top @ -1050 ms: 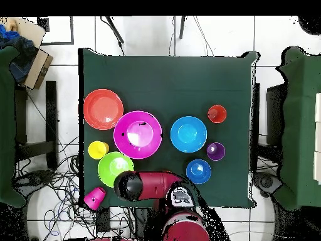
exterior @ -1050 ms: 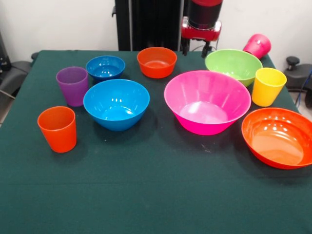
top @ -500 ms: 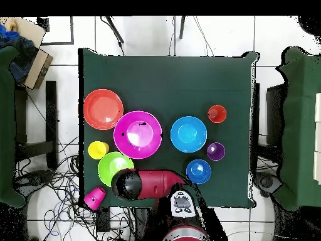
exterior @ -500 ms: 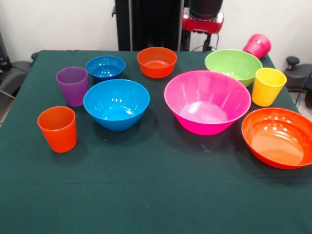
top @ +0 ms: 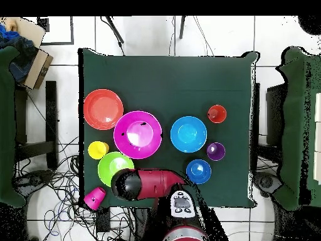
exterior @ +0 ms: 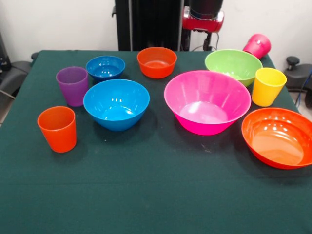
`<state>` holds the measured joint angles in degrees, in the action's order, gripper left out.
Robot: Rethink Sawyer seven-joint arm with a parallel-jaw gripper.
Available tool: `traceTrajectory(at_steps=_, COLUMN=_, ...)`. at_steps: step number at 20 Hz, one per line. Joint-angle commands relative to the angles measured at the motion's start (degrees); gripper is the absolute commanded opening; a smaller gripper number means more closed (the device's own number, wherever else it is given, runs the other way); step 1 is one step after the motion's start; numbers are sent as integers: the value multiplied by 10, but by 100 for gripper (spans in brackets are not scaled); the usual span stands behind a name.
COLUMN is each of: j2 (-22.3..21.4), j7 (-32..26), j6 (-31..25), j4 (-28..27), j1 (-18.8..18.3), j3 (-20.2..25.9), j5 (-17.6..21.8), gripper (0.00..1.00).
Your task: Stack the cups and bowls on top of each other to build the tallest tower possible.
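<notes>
Overhead view shows nothing stacked yet — the arm (top: pixel 150 184) sits drawn back just behind the lime green bowl (top: pixel 113 167), gripper state impossible to tell; the very large pink bowl (top: pixel 137 133) beside it looks the natural base — next comes a first pick.

White wall (exterior: pixel 58 24), tiled floor (top: pixel 144 34)

Dark green cloth-covered table (exterior: pixel 156 195) is carrying everything, nothing stacked. Sitting on it in the front view: very large glossy pink plastic bowl (exterior: pixel 207 101) at centre, large orange bowl (exterior: pixel 279 137), lime green bowl (exterior: pixel 233 65), medium blue bowl (exterior: pixel 116 103), small blue bowl (exterior: pixel 105 67), small orange bowl (exterior: pixel 156 61). Orange tumbler (exterior: pixel 58 128), purple tumbler (exterior: pixel 72 86) and yellow tumbler (exterior: pixel 267 86) are standing upright (magenta tumbler (exterior: pixel 258 45) is lying tipped at the table's corner).
</notes>
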<state>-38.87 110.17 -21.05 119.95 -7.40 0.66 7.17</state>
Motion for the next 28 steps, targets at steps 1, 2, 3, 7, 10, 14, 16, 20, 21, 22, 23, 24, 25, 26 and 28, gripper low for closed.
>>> traceTrajectory(at_steps=1, j2=-6, j7=26, j6=-69, j4=-32, j1=12, j3=47, j5=-1, gripper=100)
traceTrajectory(at_steps=2, j2=-6, j7=25, j6=-72, j4=-35, j1=12, j3=48, j5=-1, gripper=100)
traceTrajectory(at_steps=3, j2=-6, j7=24, j6=-76, j4=-37, j1=11, j3=49, j5=-1, gripper=100)
traceTrajectory(at_steps=7, j2=-12, j7=23, j6=-94, j4=-43, j1=13, j3=49, j5=-1, gripper=100)
traceTrajectory(at_steps=10, j2=-16, j7=21, j6=-106, j4=-49, j1=14, j3=49, j5=0, gripper=100)
traceTrajectory(at_steps=14, j2=-14, j7=20, j6=-110, j4=-56, j1=13, j3=51, j5=2, gripper=100)
traceTrajectory(at_steps=16, j2=-16, j7=20, j6=-115, j4=-59, j1=14, j3=51, j5=3, gripper=100)
traceTrajectory(at_steps=20, j2=-18, j7=21, j6=-121, j4=-63, j1=16, j3=50, j5=5, gripper=100)
traceTrajectory(at_steps=21, j2=-18, j7=21, j6=-122, j4=-63, j1=16, j3=50, j5=5, gripper=100)
traceTrajectory(at_steps=22, j2=-17, j7=21, j6=-124, j4=-65, j1=17, j3=50, j5=5, gripper=100)
traceTrajectory(at_steps=23, j2=-17, j7=21, j6=-126, j4=-67, j1=17, j3=50, j5=5, gripper=100)
traceTrajectory(at_steps=24, j2=-16, j7=21, j6=-129, j4=-70, j1=18, j3=49, j5=5, gripper=100)
traceTrajectory(at_steps=25, j2=-14, j7=20, j6=-130, j4=-72, j1=18, j3=50, j5=5, gripper=100)
traceTrajectory(at_steps=26, j2=-13, j7=19, j6=-131, j4=-74, j1=17, j3=50, j5=6, gripper=100)
traceTrajectory(at_steps=28, j2=-10, j7=16, j6=-142, j4=-80, j1=16, j3=51, j5=4, gripper=100)
